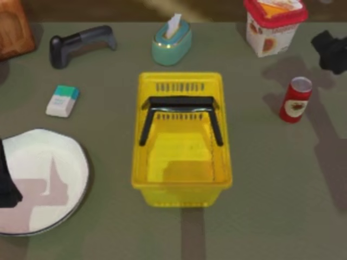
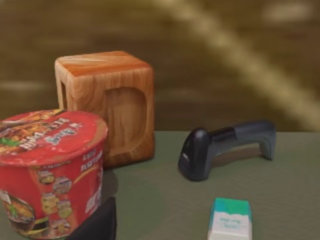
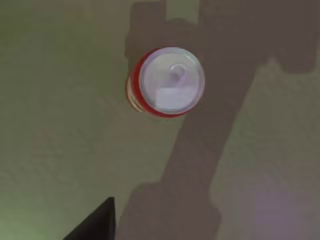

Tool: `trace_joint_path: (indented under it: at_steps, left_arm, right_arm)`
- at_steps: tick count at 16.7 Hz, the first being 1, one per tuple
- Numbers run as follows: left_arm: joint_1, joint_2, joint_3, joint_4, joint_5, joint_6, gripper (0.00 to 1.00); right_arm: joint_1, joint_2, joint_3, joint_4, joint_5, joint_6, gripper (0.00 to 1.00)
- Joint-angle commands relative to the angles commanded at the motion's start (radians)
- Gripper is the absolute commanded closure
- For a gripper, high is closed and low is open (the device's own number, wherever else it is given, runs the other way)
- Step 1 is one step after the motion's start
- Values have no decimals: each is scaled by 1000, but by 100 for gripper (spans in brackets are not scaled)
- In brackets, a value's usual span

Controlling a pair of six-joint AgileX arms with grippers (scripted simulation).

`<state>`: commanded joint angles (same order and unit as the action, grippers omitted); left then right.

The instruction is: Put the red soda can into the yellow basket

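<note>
The red soda can [image 1: 295, 99] stands upright on the table's right side, apart from everything else. In the right wrist view its silver top [image 3: 171, 80] is seen from straight above. My right gripper [image 1: 331, 51] hovers at the far right, behind the can and above it, holding nothing. The yellow basket [image 1: 181, 81] sits in the middle of the table with its black handles [image 1: 181, 103] folded across the opening. Nothing shows on its floor. My left arm [image 1: 8, 179] is parked at the left edge over a white plate.
A red-lidded white tub [image 1: 272, 24] stands behind the can. A teal tissue box [image 1: 172, 42], black scanner [image 1: 81, 43], small white-teal box [image 1: 63, 101], wooden block [image 1: 13, 27] and white plate [image 1: 59, 162] lie left. A red noodle cup [image 2: 50, 170] is near my left wrist.
</note>
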<state>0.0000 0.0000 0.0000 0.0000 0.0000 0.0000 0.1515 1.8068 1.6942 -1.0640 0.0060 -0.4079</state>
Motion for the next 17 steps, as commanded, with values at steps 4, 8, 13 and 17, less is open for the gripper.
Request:
trace_joint_path:
  at_steps: [4, 8, 13, 17]
  left_arm:
    - [0, 0, 0, 0, 0, 0, 0]
    - [0, 0, 0, 0, 0, 0, 0]
    - [0, 0, 0, 0, 0, 0, 0]
    - [0, 0, 0, 0, 0, 0, 0]
  right_arm:
    - [27, 357, 327, -197, 2, -75, 0]
    - [46, 567, 525, -320, 0, -123, 0]
    - [52, 614, 569, -348, 0, -134, 0]
    - [49, 613, 548, -329, 0, -136, 0]
